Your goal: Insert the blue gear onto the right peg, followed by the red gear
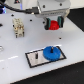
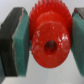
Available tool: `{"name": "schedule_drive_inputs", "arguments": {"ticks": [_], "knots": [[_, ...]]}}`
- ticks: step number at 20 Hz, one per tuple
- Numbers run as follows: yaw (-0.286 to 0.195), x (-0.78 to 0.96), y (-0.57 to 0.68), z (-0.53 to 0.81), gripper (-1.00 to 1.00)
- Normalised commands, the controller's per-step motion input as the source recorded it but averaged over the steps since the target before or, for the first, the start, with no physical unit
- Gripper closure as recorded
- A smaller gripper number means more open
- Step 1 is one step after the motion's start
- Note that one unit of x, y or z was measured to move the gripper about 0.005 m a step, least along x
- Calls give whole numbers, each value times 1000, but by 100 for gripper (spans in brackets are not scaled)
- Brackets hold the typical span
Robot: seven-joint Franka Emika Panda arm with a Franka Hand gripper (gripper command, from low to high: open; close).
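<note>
The blue gear [image 1: 51,52] lies flat on the grey plate with black rim [image 1: 35,61], toward the exterior view's right end of the plate. The right peg shows as a dark tip in its centre hole. A short dark pin [image 1: 37,55] stands on the plate's other half. My gripper [image 1: 54,25] hangs above and behind the plate, shut on the red gear [image 1: 54,24]. In the wrist view the red gear [image 2: 49,39] fills the middle, toothed rim and centre hole showing, clamped between the two teal pads [image 2: 21,42].
A small beige and dark fixture [image 1: 18,28] stands on the white table at the exterior view's left. A blue object [image 1: 2,10] sits at the far left edge. Dark cables run along the back.
</note>
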Motion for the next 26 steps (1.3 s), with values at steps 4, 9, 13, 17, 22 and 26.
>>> {"name": "schedule_drive_inputs", "arguments": {"ticks": [4,9,13,17,22,26], "knots": [[0,792,-131,228,100],[0,770,-133,204,100],[0,723,-103,158,100],[0,625,-107,65,100],[0,476,-136,-15,100],[0,179,-139,-89,100]]}}
